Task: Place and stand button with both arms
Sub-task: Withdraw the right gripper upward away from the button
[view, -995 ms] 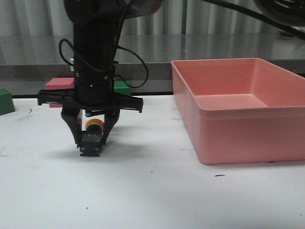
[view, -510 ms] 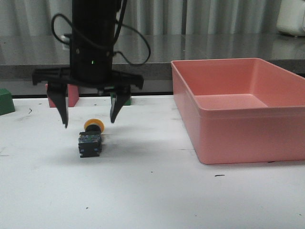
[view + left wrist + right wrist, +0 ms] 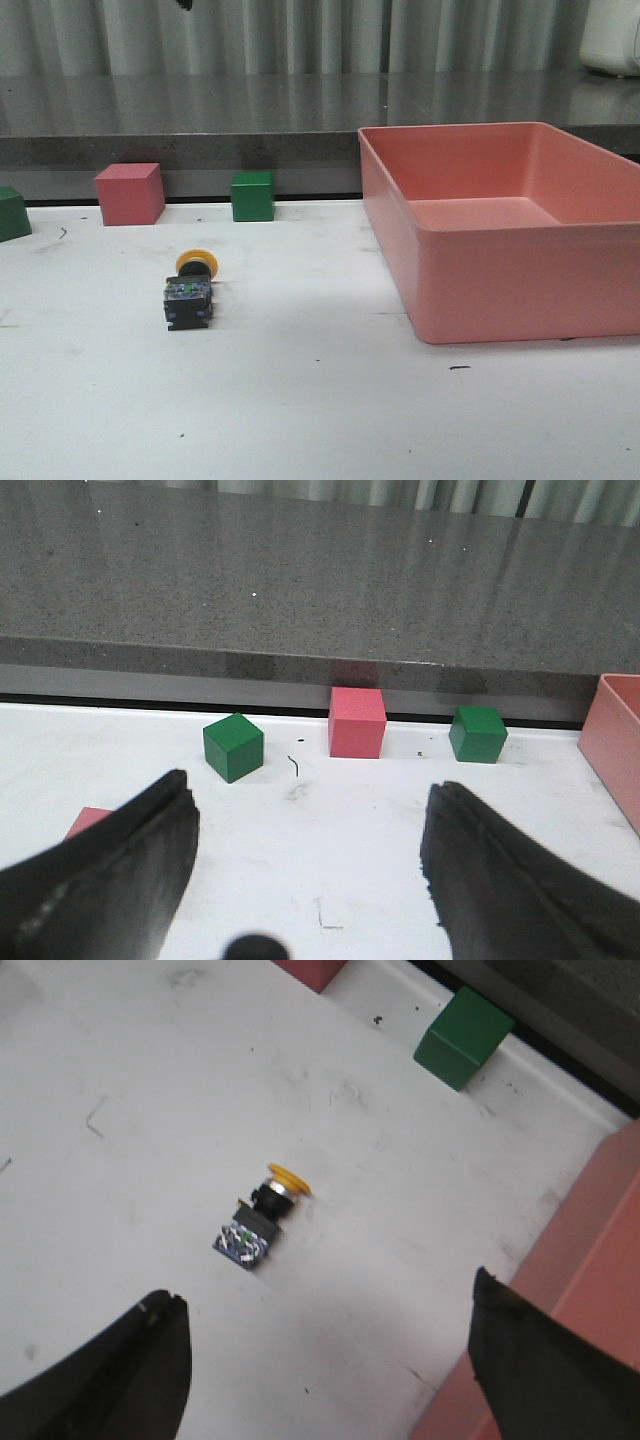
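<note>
The button (image 3: 262, 1216) lies on the table (image 3: 120, 1160) ahead of the right gripper (image 3: 325, 1360); a cube (image 3: 462, 1024) sits farther ahead, the bin (image 3: 580, 1290) beside the gripper.

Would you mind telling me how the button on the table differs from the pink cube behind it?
The button is small and multi-part, with a yellow cap and black body; the pink cube is larger, plain and one colour. The button lies on its side, cap pointing toward the back, while the pink cube sits flat on a face. The button is nearer the front edge; the pink cube is by the back edge. Both rest ungripped on the white table.
</note>
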You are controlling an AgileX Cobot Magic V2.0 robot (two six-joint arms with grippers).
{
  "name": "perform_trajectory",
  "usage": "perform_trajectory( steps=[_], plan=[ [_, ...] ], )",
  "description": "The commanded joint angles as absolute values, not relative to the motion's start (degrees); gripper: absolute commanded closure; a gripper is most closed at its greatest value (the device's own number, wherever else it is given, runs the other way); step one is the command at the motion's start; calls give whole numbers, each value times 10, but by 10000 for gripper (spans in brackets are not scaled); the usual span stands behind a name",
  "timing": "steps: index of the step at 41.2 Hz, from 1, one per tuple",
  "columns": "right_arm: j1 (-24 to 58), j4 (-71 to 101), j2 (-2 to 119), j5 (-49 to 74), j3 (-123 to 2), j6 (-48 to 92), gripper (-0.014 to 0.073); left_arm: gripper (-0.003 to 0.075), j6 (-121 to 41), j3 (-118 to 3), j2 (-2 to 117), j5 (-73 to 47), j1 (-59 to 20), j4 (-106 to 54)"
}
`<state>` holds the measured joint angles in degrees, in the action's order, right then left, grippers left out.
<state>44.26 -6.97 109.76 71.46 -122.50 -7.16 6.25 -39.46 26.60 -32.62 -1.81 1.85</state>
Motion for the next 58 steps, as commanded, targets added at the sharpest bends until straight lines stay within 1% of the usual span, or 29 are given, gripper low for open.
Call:
perform_trajectory(
  steps=[1,10,21,26,32,39,47,58],
  plan=[
    [441,-82,1022,702,-1177,-38,5,249,62,-410,274,-279,-23,19],
    [431,-80,900,614,-996,-28,5,249,62,-410,274,-279,-23,19],
    [395,-52,731,503,-761,-18,5,249,62,-410,274,-279,-23,19],
    [376,-41,645,457,-671,-17,5,249,62,-410,274,-279,-23,19],
    [372,-40,551,409,-573,-17,5,249,62,-410,274,-279,-23,19],
    [372,-40,451,364,-489,-17,5,249,62,-410,274,-279,-23,19],
    [372,-38,357,343,-424,-17,18,249,62,-410,274,-279,-23,19],
    [372,-38,283,330,-379,-17,22,249,62,-410,274,-279,-23,19]
  ],
)
